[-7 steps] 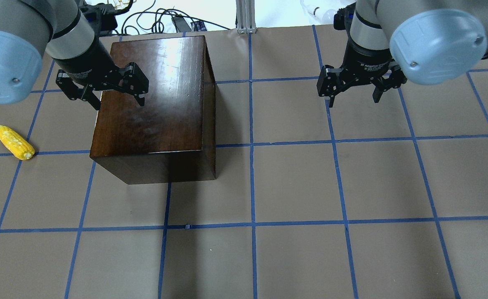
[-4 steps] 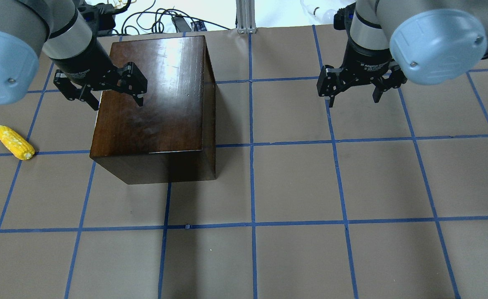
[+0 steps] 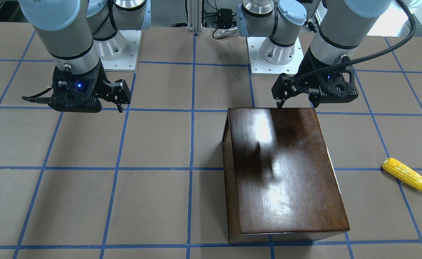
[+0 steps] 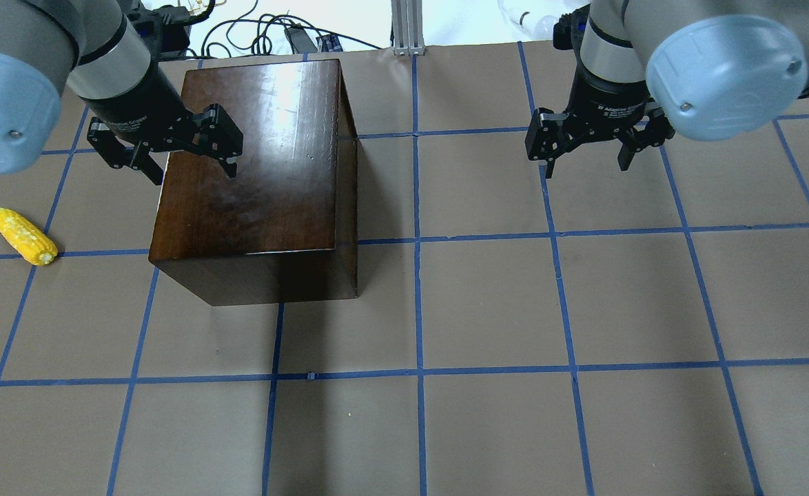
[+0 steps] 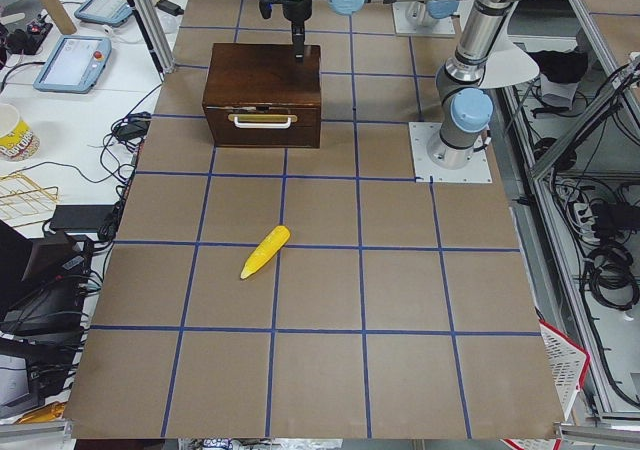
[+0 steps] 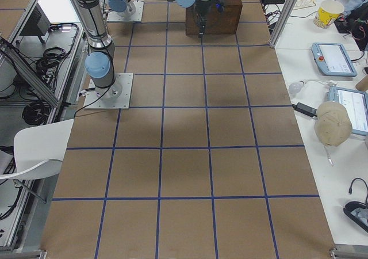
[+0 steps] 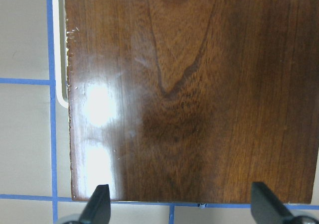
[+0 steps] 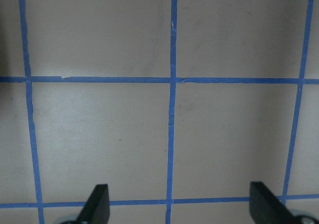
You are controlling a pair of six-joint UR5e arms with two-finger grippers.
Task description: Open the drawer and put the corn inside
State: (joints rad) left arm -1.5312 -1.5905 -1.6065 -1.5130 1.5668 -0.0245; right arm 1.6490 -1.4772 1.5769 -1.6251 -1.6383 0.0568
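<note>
The glossy dark-brown box stands left of centre on the table. Its drawer is shut; the front panel with a pale handle faces the robot's left and shows in the exterior left view. The yellow corn lies on the table left of the box, apart from it; it also shows in the front-facing view. My left gripper is open and empty, hovering above the box top near its robot-side edge. My right gripper is open and empty above bare table.
The table is brown with a blue tape grid. An aluminium post and cables sit at the far edge. The robot bases are on the near side. A side bench with tablets stands beyond the table.
My left gripper has barely moved over the box top, still open. The right gripper, the box and the corn have not moved.
</note>
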